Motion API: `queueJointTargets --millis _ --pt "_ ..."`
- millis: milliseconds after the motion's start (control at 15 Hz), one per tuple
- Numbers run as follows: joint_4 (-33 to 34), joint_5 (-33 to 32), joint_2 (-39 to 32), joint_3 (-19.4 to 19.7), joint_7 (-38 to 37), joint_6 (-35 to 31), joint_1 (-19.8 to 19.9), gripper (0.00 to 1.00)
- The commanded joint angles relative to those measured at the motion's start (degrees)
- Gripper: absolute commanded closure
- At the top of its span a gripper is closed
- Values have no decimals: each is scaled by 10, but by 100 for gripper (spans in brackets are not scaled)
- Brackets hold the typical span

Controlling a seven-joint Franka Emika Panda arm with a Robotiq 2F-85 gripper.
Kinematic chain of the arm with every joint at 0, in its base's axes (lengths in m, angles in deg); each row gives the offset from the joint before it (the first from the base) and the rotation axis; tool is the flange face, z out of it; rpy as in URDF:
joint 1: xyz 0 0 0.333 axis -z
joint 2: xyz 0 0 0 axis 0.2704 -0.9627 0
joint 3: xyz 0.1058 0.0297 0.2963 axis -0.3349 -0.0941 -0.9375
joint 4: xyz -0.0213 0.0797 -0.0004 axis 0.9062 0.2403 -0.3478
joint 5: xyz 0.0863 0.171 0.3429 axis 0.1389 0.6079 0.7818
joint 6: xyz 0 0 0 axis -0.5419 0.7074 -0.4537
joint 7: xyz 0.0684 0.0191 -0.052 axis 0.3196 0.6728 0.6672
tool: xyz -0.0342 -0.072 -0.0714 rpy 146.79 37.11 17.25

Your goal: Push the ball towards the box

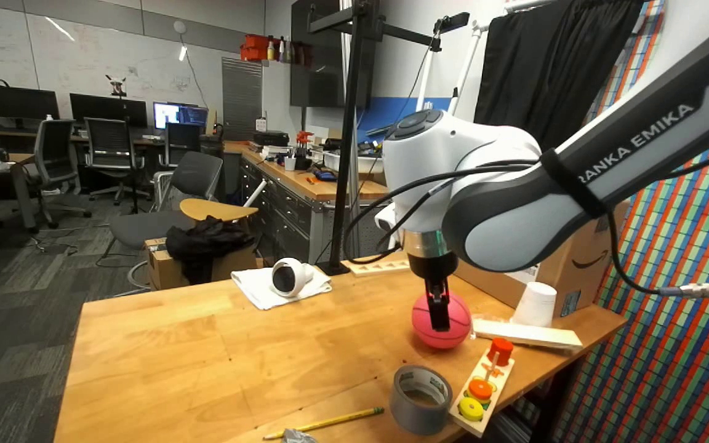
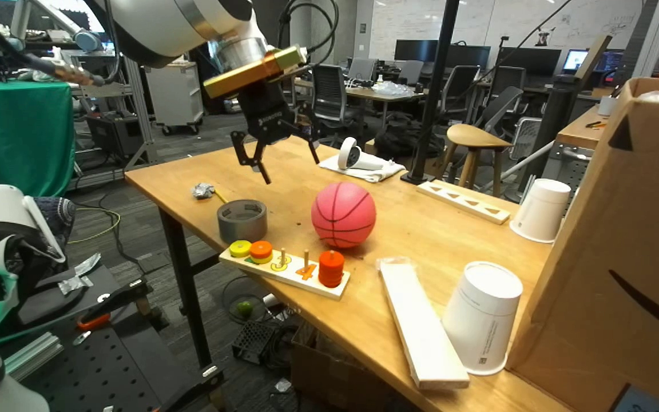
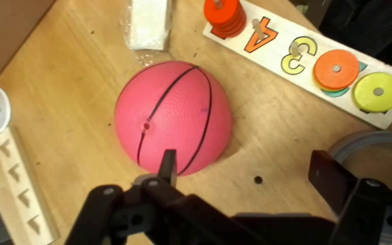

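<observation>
A pinkish-red ball (image 2: 344, 214) with black lines sat on the wooden worktop (image 1: 207, 344). The big brown box (image 2: 610, 229) stood on the worktop too, apart from the ball, and in the wrist view some bare worktop showed between them. In an exterior view, the pincer (image 2: 293, 172) hung in the air near the ball, with a gap between the two. Its two fingers (image 3: 167, 163) were spread wide, and it had hold of nothing. In the wrist view, one finger hid a little bit of the ball's edge.

A grey roll of tape (image 2: 242, 229) lay flat just beside one end of a counting toy (image 2: 292, 270). The toy had red rings (image 2: 330, 269) stacked at one end, and yellow and orange rings (image 2: 261, 250) at the other. A white cup (image 2: 483, 320) stood upside down just beside the box, and a long white block (image 2: 421, 326) lay next to that cup. Another white cup (image 2: 541, 212) stood upside down by the end of a strip of wood (image 2: 464, 202) with triangle holes. A yellow pencil (image 1: 336, 421) lay near the tape, with crumpled foil (image 2: 202, 190) by its end. Well away from the tape, a white gadget (image 2: 366, 161) rested on a white cloth (image 1: 259, 294).
</observation>
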Motion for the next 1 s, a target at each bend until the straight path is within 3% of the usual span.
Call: queueJointTargets --millis 0,200,533,933 --pt "-9 -61 34 -4 -103 -34 5 0" --pt "-10 -105 24 -7 -175 -6 8 0" --pt "-14 -56 9 -1 -129 76 -4 0" --pt "-15 -8 -8 -3 -48 83 -14 0"
